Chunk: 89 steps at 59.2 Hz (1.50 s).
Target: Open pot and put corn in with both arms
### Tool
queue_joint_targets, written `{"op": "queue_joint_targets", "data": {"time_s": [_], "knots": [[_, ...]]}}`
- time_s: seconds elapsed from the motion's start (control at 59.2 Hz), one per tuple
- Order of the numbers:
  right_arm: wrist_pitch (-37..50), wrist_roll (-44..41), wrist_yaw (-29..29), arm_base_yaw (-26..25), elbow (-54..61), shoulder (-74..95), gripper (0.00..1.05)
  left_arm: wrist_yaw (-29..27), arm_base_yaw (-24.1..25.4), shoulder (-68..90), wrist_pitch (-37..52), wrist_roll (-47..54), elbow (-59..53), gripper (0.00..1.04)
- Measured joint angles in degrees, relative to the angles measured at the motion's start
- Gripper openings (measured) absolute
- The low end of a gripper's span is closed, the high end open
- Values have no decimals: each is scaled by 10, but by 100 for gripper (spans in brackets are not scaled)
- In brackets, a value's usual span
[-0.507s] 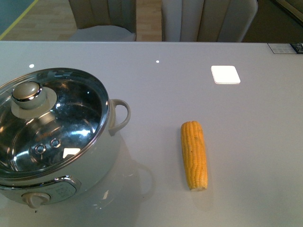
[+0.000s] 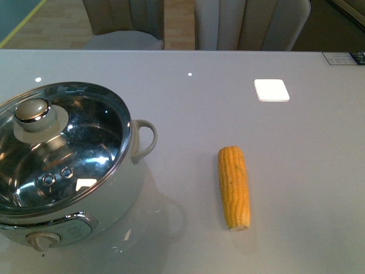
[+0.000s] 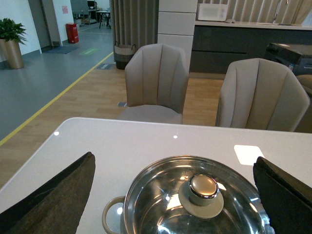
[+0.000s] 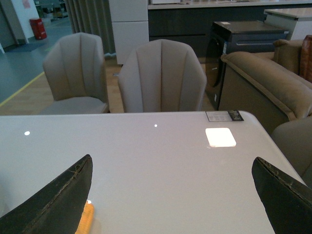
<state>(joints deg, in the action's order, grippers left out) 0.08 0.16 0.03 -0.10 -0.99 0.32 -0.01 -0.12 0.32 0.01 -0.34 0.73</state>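
Observation:
The pot stands at the table's front left, pale white-green, closed by a glass lid with a beige knob. The corn lies lengthwise on the table right of the pot, a hand's width from its loop handle. Neither arm shows in the front view. In the left wrist view my left gripper is open above the pot, fingers wide on either side of the lid knob. My right gripper is open over bare table, with the corn's tip beside one finger.
A white square reflection lies on the table behind the corn. Beige chairs stand along the far edge. A small label sits at the far right corner.

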Motion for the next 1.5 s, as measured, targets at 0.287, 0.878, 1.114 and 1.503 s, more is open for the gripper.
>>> {"op": "queue_joint_targets", "data": {"time_s": [0.287, 0.878, 1.114, 1.503], "knots": [[0, 0, 0, 0, 0, 0, 96, -210, -76, 169, -228, -82, 101, 98], [0, 0, 0, 0, 0, 0, 96, -68, -104, 772, 384, -99, 161, 98], [0, 0, 0, 0, 0, 0, 96, -38, -69, 963, 524, -73, 180, 98], [0, 0, 0, 0, 0, 0, 96, -28, -80, 1089, 586, -30, 225, 98]]}}
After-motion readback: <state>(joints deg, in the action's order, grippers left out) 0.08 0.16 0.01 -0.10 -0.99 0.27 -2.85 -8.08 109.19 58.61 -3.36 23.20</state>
